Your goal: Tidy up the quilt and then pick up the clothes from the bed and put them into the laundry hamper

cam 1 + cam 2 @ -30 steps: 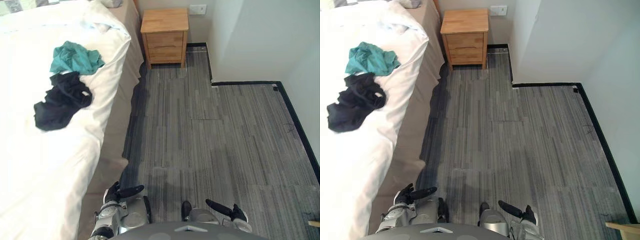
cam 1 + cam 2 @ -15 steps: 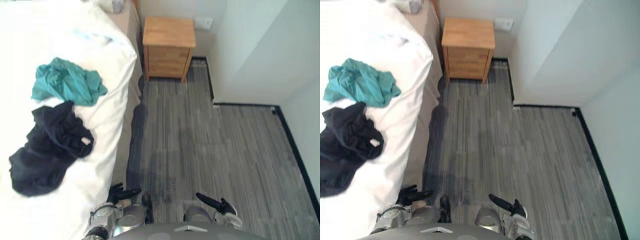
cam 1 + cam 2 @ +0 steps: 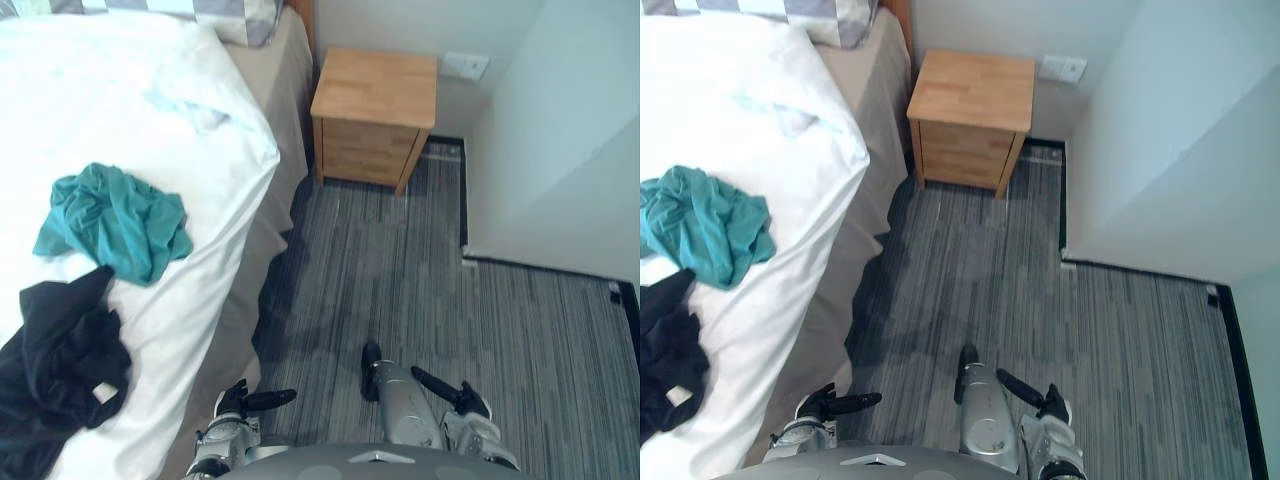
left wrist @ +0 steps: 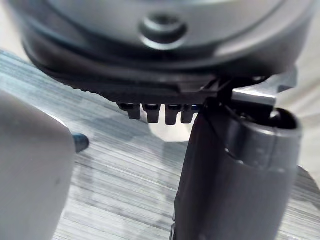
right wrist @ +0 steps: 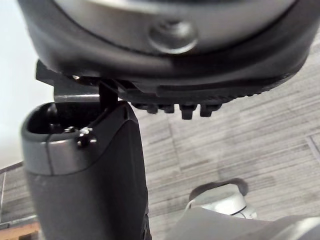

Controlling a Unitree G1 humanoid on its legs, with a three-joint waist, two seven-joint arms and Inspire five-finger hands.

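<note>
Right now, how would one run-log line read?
left hand: open, empty | right hand: open, empty | teal garment, black garment: on white quilt | step: clothes not yet picked up

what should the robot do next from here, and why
Probably turn left toward the bed and raise the left hand to the near edge of the quilt. The left hand and right hand hang low and empty over the floor, while the quilt lies rumpled with the teal garment and black garment on it.

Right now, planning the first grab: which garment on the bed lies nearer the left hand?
The black garment, closest to the left hand; the teal garment lies beyond it, toward the pillow.
</note>
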